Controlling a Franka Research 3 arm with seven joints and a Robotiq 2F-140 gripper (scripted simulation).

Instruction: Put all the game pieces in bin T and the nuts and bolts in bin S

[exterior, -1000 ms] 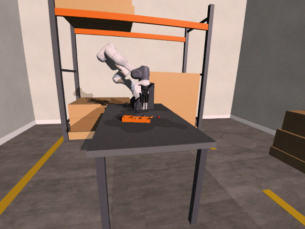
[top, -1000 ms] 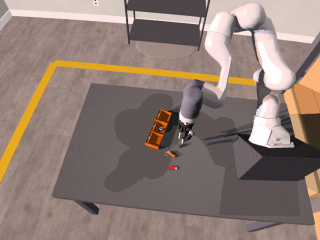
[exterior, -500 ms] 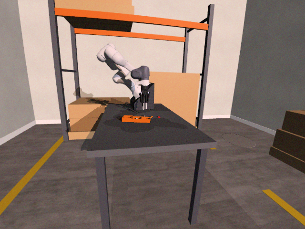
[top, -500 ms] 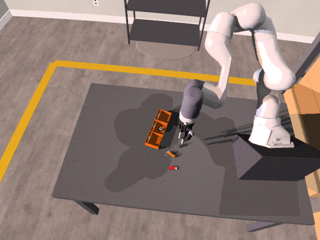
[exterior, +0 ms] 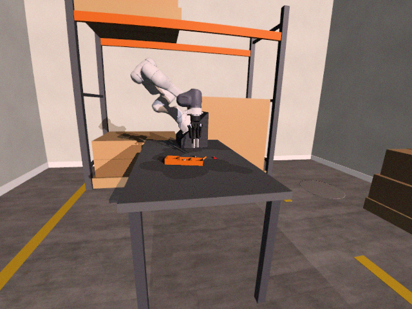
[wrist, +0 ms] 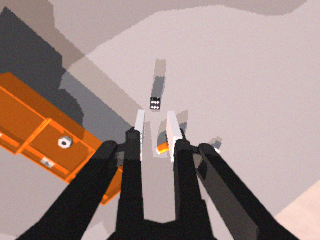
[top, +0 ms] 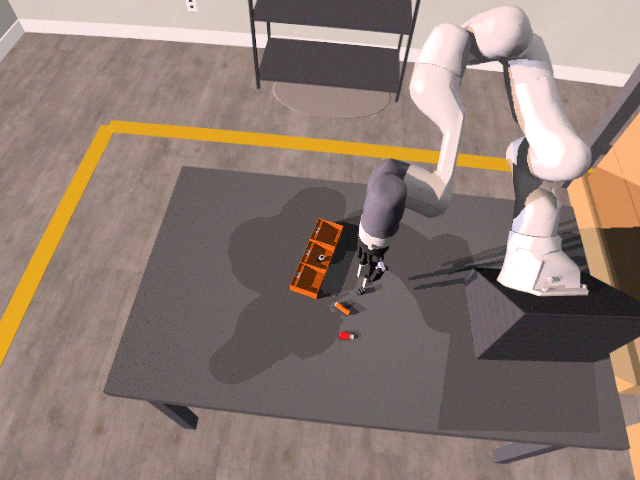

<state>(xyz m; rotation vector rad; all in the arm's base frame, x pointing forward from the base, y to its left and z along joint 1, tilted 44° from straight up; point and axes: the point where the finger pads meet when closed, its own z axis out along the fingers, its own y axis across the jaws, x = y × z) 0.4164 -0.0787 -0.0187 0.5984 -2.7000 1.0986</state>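
Note:
An orange bin tray point(top: 316, 258) with three compartments lies on the dark table; a grey nut point(top: 321, 256) sits in its middle compartment. The tray also shows in the wrist view point(wrist: 45, 137) with the nut point(wrist: 64, 142); I cannot read the bin letters. A small black-and-white die point(wrist: 155, 102) lies on the table just beyond my fingertips. My gripper point(wrist: 155, 120) point(top: 368, 283) hangs above the table to the right of the tray, fingers narrowly apart with nothing between them. It also shows in the exterior view point(exterior: 195, 144).
An orange cylinder-like piece point(top: 342, 307) and a small red piece point(top: 345, 335) lie on the table in front of the gripper. The robot's dark base block point(top: 537, 315) stands at the right. A shelf rack stands behind the table.

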